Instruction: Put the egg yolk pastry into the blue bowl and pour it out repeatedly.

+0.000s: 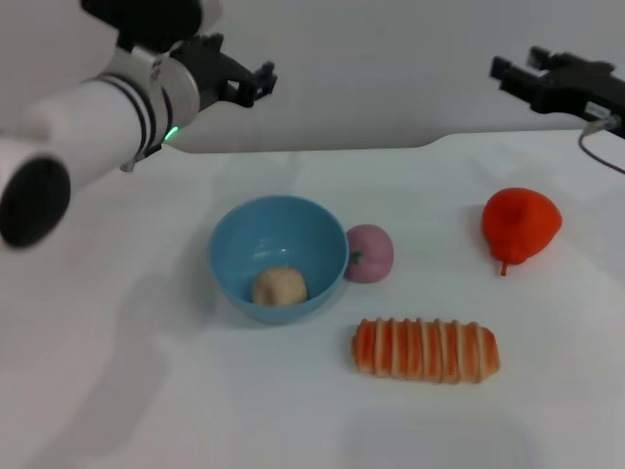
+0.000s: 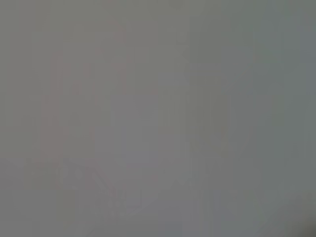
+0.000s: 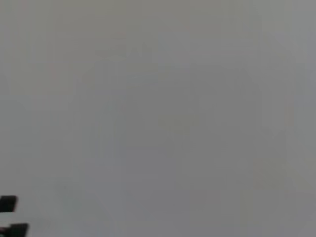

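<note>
Overhead, left gripper [image 1: 256, 82] above blue bowl [image 1: 234, 249].

Left wrist view: flat grey blur, nothing identifiable.
Right wrist view: same grey blank apart from two dark tips [image 3: 12, 217] cut off by the frame's edge; can't tell whose they are.
Head view: left arm [image 1: 59, 147] is out of focus and cut by the frame's edge, hiding the table's far corner behind it.
Left claw [image 1: 256, 80] sits high beyond the bowl [image 1: 234, 239]; its finger gap is unreadable.
Right claw [image 1: 508, 73] is well beyond the red fruit [image 1: 522, 225], its body cut by the frame's edge, finger state unclear.
Pastry [image 1: 279, 286] lies in the bowl with its underside hidden.
The bowl's rim covers part of the pink ball [image 1: 371, 252].
</note>
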